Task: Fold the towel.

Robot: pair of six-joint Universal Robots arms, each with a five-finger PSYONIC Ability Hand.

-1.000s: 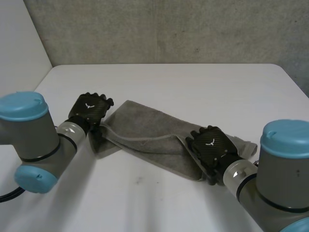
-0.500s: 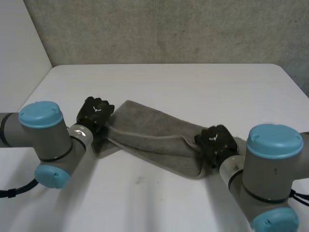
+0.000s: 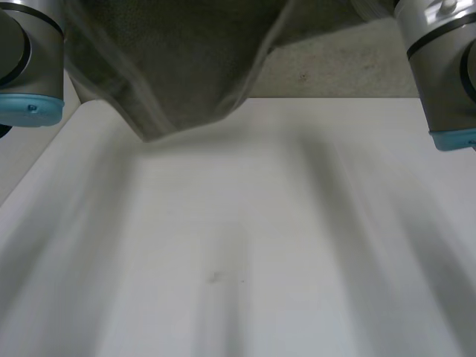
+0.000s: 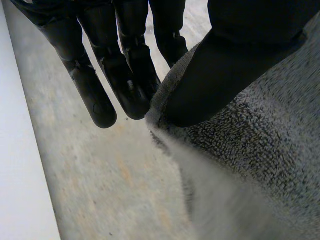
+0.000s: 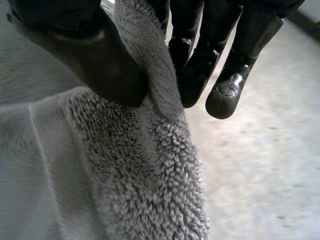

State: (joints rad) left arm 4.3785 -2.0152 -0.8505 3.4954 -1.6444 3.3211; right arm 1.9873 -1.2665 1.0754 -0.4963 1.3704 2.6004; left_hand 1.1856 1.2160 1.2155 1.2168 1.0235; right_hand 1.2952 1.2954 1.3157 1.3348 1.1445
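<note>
Up at 12 o'clock over the table (image 3: 297, 238), the towel (image 3: 186, 67) hangs in the air, sagging toward 7. At 9 the left robot hand (image 4: 240, 65) pinches its edge, thumb vs fingers; at 3 the right robot hand (image 5: 85, 55) pinches likewise. Long axis prob. runs 9-3 btwn them, so both should lower together.

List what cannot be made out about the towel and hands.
- Head view: towel cut off by the frame edge; spread unknown.
- Left wrist view: left hand, its thumb covers the pinch spot; cloth beyond blurred.
- Right wrist view: right hand, its thumb hides the pinch spot.
</note>
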